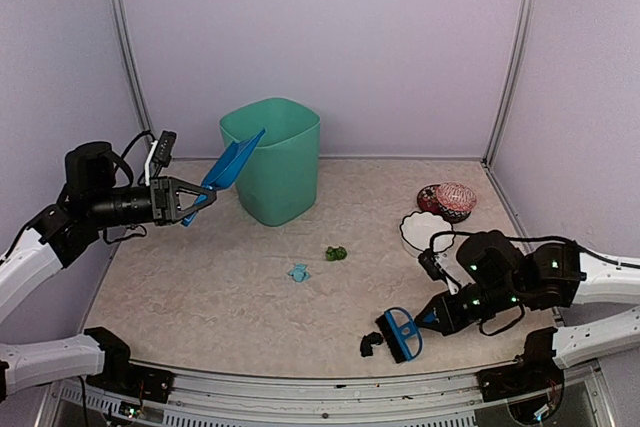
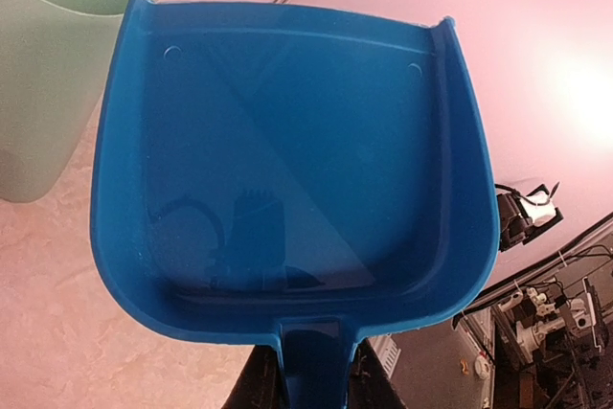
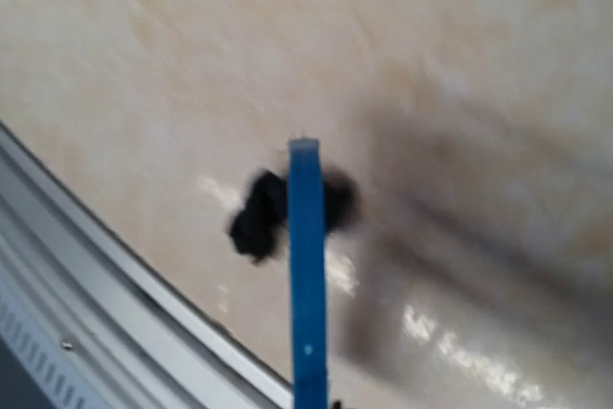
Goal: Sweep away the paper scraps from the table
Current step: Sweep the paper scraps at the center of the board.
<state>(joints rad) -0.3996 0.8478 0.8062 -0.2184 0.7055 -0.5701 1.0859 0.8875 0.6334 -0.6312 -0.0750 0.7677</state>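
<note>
The left gripper (image 1: 190, 199) is clamped on the blue dustpan (image 1: 232, 162), which is raised at the rim of the green bin (image 1: 285, 172). The right gripper (image 1: 425, 322) is closed on the blue brush (image 1: 402, 334). A black paper scrap (image 1: 369, 344) lies just beside the brush at its 9 o'clock. A green scrap (image 1: 336, 253) and a light-blue scrap (image 1: 298, 272) lie mid-table (image 1: 200, 287).

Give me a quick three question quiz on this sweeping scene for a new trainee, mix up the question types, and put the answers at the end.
1. True or false: the dustpan in the left tool is empty.
2. Which lies nearest the brush in the right tool? A green scrap; B black scrap; C light blue scrap.
3. Fill in: the dustpan's front lip is raised to the rim of the green ___.
Key: 1 true; 2 B; 3 bin.
</note>
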